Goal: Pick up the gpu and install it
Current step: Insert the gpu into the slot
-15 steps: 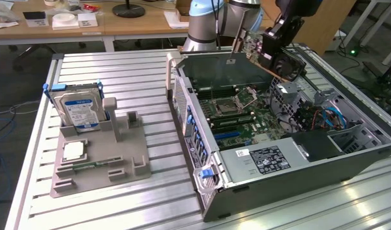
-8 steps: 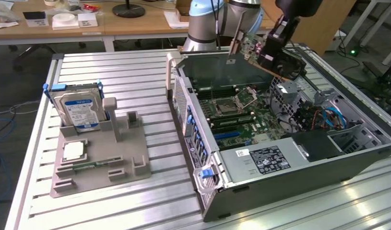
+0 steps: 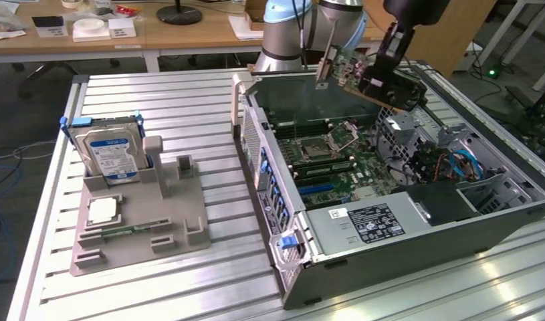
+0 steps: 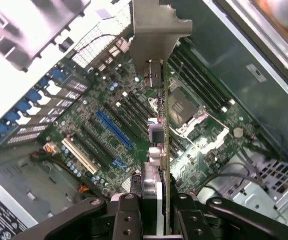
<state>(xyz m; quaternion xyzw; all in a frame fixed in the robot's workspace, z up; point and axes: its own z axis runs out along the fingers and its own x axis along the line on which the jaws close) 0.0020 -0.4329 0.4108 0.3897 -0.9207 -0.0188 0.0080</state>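
Observation:
The gpu (image 3: 366, 79), a dark circuit card with a metal bracket at one end, hangs tilted above the back of the open computer case (image 3: 290, 267). My gripper (image 3: 386, 67) is shut on its upper edge. In the wrist view the gpu (image 4: 159, 100) runs edge-on away from my gripper (image 4: 154, 202), its grey bracket (image 4: 156, 25) at the far end. Below it lies the green motherboard (image 4: 194, 150) with a blue slot (image 4: 112, 129) off to one side of the card. The card touches nothing in the case.
On the exterior view's left, a grey holder (image 3: 178, 221) carries a blue-labelled hard drive (image 3: 109, 154), a square chip (image 3: 103, 210) and a green memory strip (image 3: 130, 231). Inside the case sit a power supply (image 3: 370, 224) and drive cages with cables (image 3: 451, 160).

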